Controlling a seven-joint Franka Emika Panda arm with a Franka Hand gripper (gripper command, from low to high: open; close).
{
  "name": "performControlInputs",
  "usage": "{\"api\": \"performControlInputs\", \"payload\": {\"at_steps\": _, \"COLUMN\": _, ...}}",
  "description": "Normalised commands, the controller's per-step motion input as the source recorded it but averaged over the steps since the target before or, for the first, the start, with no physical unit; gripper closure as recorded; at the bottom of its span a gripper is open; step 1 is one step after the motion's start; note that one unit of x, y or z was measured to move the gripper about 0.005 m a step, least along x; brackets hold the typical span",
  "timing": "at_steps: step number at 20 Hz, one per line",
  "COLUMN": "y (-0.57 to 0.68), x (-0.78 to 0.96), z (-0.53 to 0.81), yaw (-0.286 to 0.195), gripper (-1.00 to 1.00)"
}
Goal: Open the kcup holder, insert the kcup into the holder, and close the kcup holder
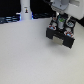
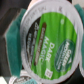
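One arm works in the exterior view; its white gripper (image 1: 60, 21) hangs directly over the black kcup holder (image 1: 61, 36), which stands on a pale table (image 1: 25, 60); a small pale cup shape, likely the kcup (image 1: 59, 22), sits at the jaws' lower end, just above the holder's top, though the picture is too blurred to tell whether the jaws pinch it or stand spread; a white bottle-like object (image 1: 25, 11) stands well apart toward the exterior view's left. In the wrist view the kcup (image 2: 49, 37) fills nearly the whole picture, its green lid with white rim facing the camera, very close beneath the jaws; the teal finger pads can be made out at the left and right edges.
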Motion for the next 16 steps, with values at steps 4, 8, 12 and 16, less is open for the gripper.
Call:
{"api": "performControlInputs", "payload": {"at_steps": 4, "y": 0.07, "x": 0.07, "z": -0.23, "yaw": -0.001, "gripper": 1.00}}
{"api": "performControlInputs", "payload": {"at_steps": 8, "y": 0.12, "x": 0.05, "z": -0.06, "yaw": 0.021, "gripper": -1.00}}
{"api": "performControlInputs", "payload": {"at_steps": 12, "y": 0.12, "x": 0.08, "z": 0.21, "yaw": 0.058, "gripper": -1.00}}
{"api": "performControlInputs", "payload": {"at_steps": 16, "y": 0.12, "x": 0.09, "z": 0.25, "yaw": 0.040, "gripper": -1.00}}
